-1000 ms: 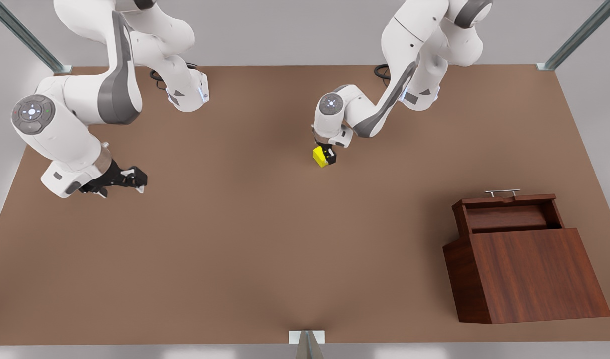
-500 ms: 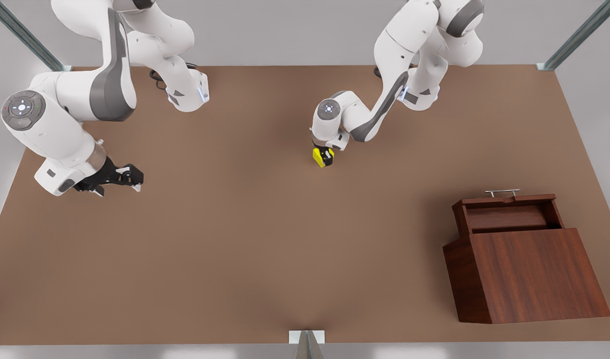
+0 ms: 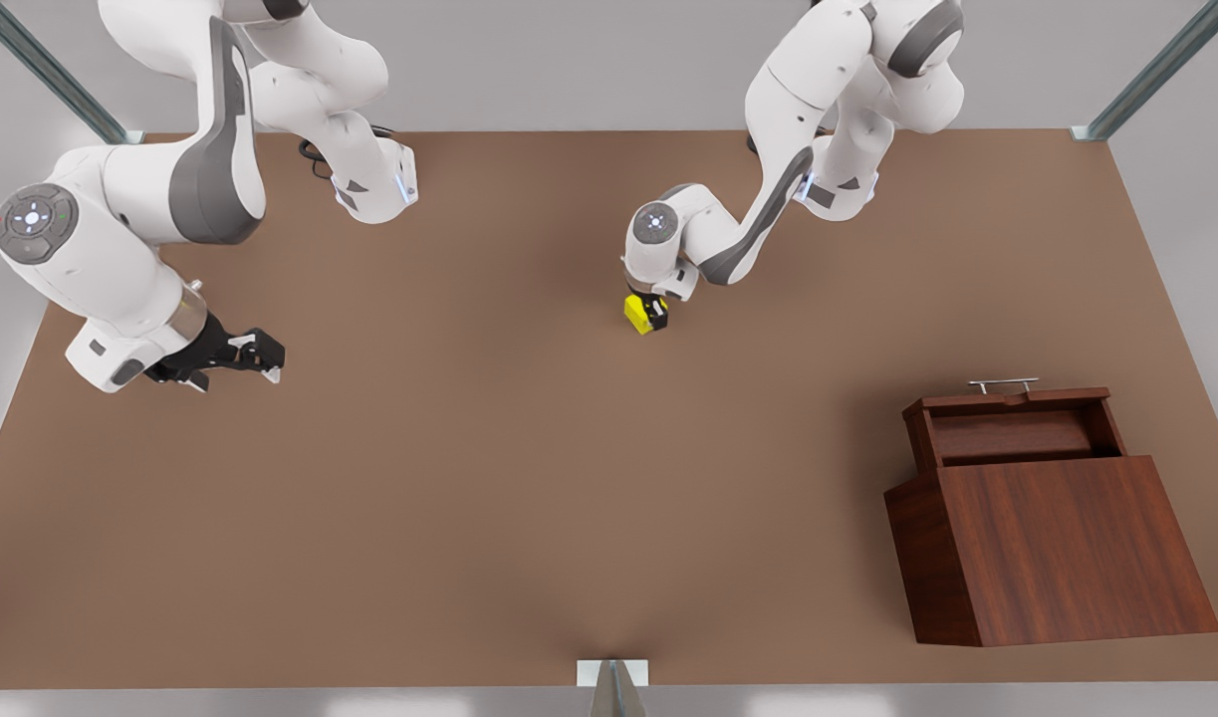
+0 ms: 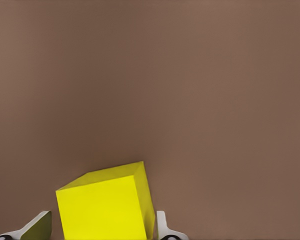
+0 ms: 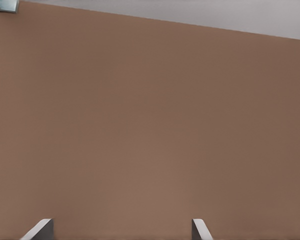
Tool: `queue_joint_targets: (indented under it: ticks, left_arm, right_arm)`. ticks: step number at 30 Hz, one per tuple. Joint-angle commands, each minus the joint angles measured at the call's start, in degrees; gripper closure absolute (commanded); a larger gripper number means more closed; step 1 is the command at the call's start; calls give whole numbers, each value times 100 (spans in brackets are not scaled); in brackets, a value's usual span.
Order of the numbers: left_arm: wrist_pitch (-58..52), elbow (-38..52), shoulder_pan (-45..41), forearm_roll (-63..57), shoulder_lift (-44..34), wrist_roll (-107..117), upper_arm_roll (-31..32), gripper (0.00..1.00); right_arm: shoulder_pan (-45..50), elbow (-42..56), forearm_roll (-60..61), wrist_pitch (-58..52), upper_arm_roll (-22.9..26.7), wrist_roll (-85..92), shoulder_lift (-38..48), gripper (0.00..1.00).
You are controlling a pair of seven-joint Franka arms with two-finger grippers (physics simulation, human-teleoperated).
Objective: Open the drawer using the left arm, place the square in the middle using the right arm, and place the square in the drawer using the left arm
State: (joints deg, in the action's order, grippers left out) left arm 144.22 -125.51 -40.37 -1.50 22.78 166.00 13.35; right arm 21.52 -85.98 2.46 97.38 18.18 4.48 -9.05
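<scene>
Fingers [image 4: 162, 227] of the left gripper [image 3: 652, 317] flank the cube [image 3: 638, 311] without clear contact, so lifting toward the drawer [image 3: 1012, 436] risks slipping, while the right gripper [image 3: 255, 360] waits open.

Both arms are built alike: glossy white rounded shells with dark grey curved panels along the links. The left arm [image 3: 758, 199] and the right arm [image 3: 150, 214] each carry a round grey cap with a pale centre and small raised marks on one joint. A black cable coils at each base. The grippers are black; the right gripper [image 3: 255, 357] seems to have pale fingertips [image 5: 40, 229].
</scene>
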Motion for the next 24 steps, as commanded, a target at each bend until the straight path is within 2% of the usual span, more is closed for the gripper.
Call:
queue_joint_targets:
  ticks: [1,24]
  left_arm:
    - [1,0,-6,1,7,1909,-8,0]
    - [142,70,-77,-245,332,1822,-78,0]
  right_arm:
    - [1,-6,0,0,1,0,0,0]
    - [1,3,26,44,1,0,-9,0]
